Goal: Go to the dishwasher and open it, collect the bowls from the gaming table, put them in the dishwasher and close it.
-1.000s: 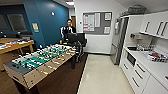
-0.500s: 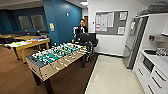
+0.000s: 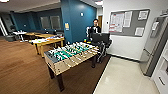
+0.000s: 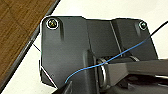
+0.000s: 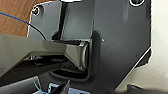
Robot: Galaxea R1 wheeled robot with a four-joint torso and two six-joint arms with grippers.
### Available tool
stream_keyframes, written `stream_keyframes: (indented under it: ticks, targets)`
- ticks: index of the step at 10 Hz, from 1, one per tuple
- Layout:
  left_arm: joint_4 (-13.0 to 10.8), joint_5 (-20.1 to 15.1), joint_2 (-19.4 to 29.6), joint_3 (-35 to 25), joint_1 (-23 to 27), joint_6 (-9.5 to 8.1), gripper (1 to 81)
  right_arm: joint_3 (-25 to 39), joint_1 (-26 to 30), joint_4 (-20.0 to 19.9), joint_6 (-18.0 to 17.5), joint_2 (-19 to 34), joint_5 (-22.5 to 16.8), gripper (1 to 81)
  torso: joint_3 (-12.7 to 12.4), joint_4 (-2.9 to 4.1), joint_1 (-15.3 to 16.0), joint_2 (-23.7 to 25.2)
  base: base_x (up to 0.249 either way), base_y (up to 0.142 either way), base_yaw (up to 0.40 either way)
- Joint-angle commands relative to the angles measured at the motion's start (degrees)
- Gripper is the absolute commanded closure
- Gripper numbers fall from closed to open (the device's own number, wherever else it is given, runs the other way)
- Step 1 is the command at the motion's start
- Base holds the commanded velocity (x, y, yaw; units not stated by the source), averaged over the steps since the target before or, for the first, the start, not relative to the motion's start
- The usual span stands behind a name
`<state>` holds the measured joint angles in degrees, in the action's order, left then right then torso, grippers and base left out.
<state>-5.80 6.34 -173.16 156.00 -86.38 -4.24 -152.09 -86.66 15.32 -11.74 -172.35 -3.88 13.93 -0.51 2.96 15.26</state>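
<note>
The gaming table (image 3: pixel 49 42), with a yellow frame and legs, stands at the back left against the blue wall. Colourful items lie on its top, too small to tell whether they are bowls. The dishwasher is out of view. In both wrist views the robot's own dark plate and jointed bar hang over the floor, where wood meets pale tiles.
A foosball table (image 3: pixel 71 56) with a green field and rods stands on the wood floor straight ahead. Behind it a person (image 3: pixel 95 29) stands at a black rig. A steel fridge (image 3: pixel 156 47) and white drawers (image 3: pixel 161 80) line the right edge. Pale tiled floor (image 3: pixel 125 77) runs between them.
The whole head picture has shifted: the camera has turned left. The foosball table now sits nearer the middle, and the fridge and white counter have slid to the right edge.
</note>
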Motion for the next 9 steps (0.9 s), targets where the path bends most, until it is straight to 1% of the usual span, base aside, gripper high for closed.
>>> stream_keyframes:
  ticks: [1,9]
  targets:
    - [-0.4,-3.1,-0.2,0.0,2.7,0.46,1.0,0.0,2.9,0.6,0.2,-0.2,-2.6,1.0,0.0,0.00,0.0,0.0,0.000,0.000,0.363]
    - [-0.4,-3.2,-0.4,0.0,2.7,0.46,1.0,-0.4,3.2,0.7,0.3,-0.7,-2.7,1.0,0.0,0.00,0.0,0.0,0.000,0.000,0.362]
